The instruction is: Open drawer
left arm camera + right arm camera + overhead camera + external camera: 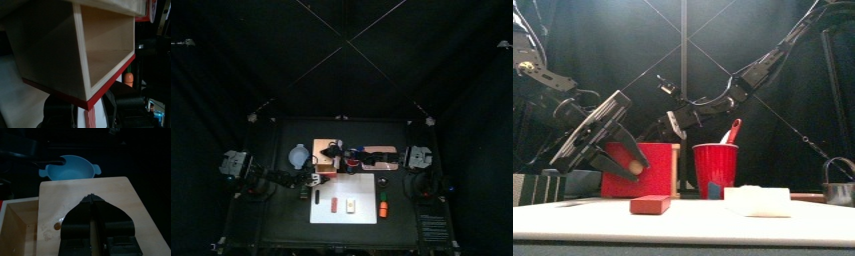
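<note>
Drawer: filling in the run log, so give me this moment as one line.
drawer compartment empty | left end effector at its red edge | right end effector shut above its top

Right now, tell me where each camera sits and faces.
Top: high overhead, facing slantwise down at the table; both arms show.
Front: table's front edge, facing level at the wooden box and red cup; arms behind.
Left wrist: on left arm, facing the box's open side; left hand shows.
Right wrist: on right arm, facing the box's top, blue bowl; right hand shows.
Both wrists share the box.
</note>
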Controlling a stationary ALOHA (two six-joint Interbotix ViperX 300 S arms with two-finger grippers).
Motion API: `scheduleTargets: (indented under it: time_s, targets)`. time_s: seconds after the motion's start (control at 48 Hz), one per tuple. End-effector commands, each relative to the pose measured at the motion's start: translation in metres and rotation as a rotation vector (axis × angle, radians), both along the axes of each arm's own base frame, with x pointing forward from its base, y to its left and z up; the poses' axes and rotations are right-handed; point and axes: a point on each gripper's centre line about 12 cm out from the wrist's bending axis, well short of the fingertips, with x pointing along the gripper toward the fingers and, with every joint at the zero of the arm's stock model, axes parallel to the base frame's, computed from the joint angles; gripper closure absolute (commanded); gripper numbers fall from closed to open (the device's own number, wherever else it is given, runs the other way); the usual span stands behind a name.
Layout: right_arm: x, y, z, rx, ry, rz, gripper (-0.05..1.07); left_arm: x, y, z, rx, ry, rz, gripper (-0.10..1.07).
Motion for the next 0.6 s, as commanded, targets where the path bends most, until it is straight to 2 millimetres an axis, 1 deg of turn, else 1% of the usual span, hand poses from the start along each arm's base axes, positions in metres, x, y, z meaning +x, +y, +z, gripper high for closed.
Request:
scheduleTargets:
  time_s: [0.0, 0.312, 0.583]
  targets:
    - [-0.003, 0.0, -0.002, 0.007, 0.02, -0.005, 1.01, 0.008, -0.006, 0.013, -0.015, -0.037, -0.016, 0.37]
    - [-0.003, 0.0, -0.004, 0.009, 0.023, -0.006, 1.01, 0.007, -0.016, 0.011, -0.043, -0.004, -0.054, 0.37]
    - [-0.003, 0.0, -0.005, 0.01, 0.024, -0.006, 1.01, 0.013, -0.022, 0.012, -0.068, 0.003, -0.063, 0.37]
